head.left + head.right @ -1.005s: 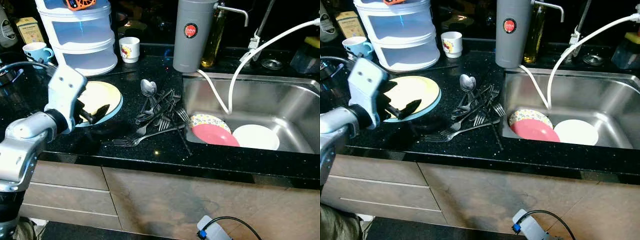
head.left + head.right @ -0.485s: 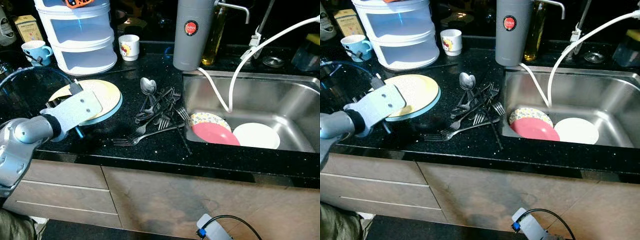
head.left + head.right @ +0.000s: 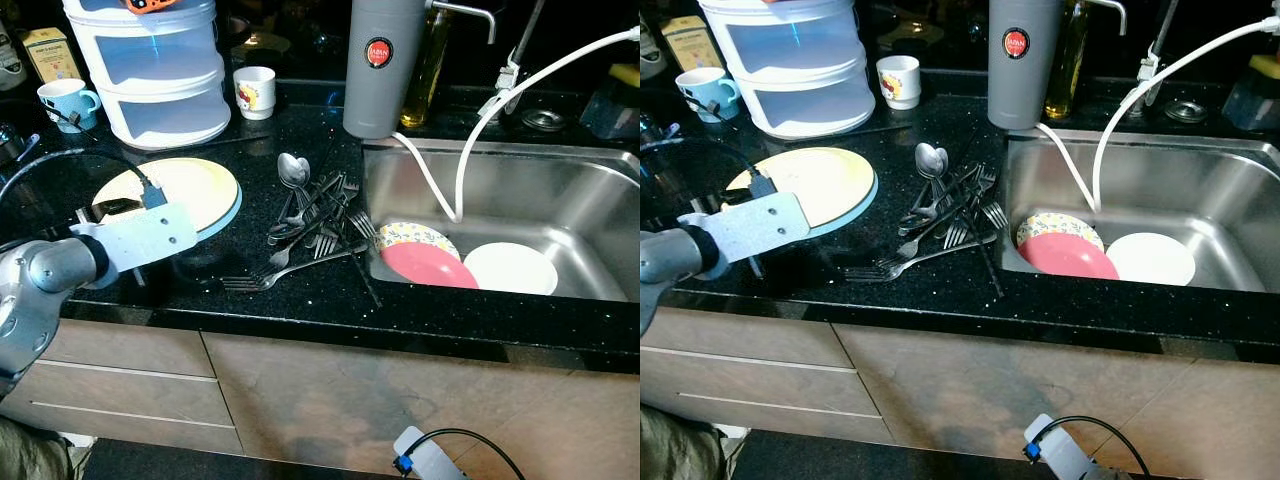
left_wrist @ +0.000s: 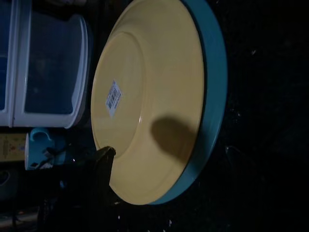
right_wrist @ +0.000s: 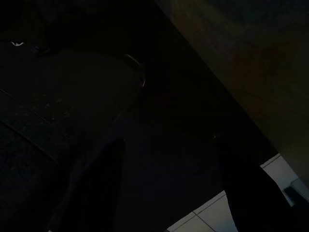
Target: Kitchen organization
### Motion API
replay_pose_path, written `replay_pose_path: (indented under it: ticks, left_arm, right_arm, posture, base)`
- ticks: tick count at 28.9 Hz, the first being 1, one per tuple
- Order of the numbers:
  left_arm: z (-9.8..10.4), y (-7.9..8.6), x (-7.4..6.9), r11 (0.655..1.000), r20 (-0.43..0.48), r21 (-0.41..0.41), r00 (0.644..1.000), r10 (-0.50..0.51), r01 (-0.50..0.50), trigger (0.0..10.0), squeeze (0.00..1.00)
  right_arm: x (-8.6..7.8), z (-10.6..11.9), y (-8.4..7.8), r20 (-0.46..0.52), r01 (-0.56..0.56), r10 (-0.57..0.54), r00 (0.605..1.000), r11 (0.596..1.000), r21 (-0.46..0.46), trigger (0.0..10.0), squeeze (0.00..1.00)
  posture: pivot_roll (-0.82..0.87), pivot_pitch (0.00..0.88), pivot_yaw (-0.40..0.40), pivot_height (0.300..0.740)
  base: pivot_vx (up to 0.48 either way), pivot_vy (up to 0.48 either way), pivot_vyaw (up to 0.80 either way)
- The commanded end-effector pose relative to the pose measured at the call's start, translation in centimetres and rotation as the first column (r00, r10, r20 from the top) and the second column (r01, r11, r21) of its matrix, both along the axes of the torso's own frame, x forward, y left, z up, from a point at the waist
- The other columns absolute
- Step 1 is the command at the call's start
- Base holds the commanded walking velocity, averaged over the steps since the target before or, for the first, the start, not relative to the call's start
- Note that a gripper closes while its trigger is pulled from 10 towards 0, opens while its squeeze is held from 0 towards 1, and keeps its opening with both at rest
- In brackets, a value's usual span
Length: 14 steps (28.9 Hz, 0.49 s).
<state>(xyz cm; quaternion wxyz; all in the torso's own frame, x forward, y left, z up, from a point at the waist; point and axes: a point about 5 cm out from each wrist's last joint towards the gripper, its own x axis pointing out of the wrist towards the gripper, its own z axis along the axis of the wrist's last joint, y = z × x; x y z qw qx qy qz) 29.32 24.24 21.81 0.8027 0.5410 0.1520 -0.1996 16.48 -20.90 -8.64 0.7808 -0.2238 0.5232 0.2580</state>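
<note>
Left eye view, landmark: the steel sink (image 3: 560, 190) set into the black surface (image 3: 310, 300); every place below is given from it.
Blue mug (image 3: 62, 103): farthest to the left of the sink, at the back of the surface, beside the tiered container.
Left gripper (image 3: 120, 250): far left of the sink, at the front of the surface, its grey wrist block lying over the near edge of the plates; whether the jaws are wide or narrow I cannot tell. In the left wrist view one dark finger (image 4: 99, 166) lies against the rim of the yellow plate.
Yellow plate (image 3: 185, 185): left of the sink, stacked on a teal plate (image 3: 226, 212) whose rim shows around it; in the left wrist view a barcode sticker (image 4: 113, 98) sits on the yellow face.
Tiered white container (image 3: 155, 70): behind the plates, left of the sink.
White cup (image 3: 254, 92): at the back, between the container and the grey canister.
Cutlery pile (image 3: 310, 215): forks and spoons heaped just beside the sink's left edge, one fork (image 3: 285, 272) reaching toward the front.
Grey canister (image 3: 380, 65): upright at the sink's back left corner.
Pink plate (image 3: 430, 268): inside the sink, overlapping a patterned plate (image 3: 415, 238).
White plate (image 3: 510, 268): inside the sink, touching the pink one on its right.
White hose (image 3: 500, 110): curving down into the sink.
Right gripper: right wrist view very dark; jaw state cannot be told.
</note>
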Motion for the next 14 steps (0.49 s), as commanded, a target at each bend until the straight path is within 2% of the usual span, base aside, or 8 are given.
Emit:
replay_pose_path:
  ticks: [1,6,14]
  left_arm:
    - [-0.59,1.02,-0.23,0.998,-0.028,0.06,0.999,0.027,-0.026,10.0,0.0]
    - [-0.49,1.49,0.21,0.996,0.007,0.08,0.999,0.041,-0.041,10.0,0.0]
    - [-0.96,1.43,0.63,0.998,0.014,0.06,0.999,0.035,-0.036,10.0,0.0]
  right_arm:
    - [-0.06,-0.03,0.03,0.0,-0.004,0.004,1.0,1.0,-0.002,10.0,0.0]
    - [-0.08,-0.04,0.04,-0.001,-0.006,0.006,1.0,1.0,-0.003,10.0,0.0]
    - [-0.08,-0.04,0.04,-0.001,-0.006,0.006,1.0,1.0,-0.003,10.0,0.0]
  posture:
    - [0.05,0.0,-0.006,0.74]
    - [0.06,0.0,-0.006,0.74]
    - [0.05,0.0,-0.006,0.74]
  base:
    - [0.0,0.0,0.0]
    - [0.0,0.0,0.0]
    - [0.0,0.0,0.0]
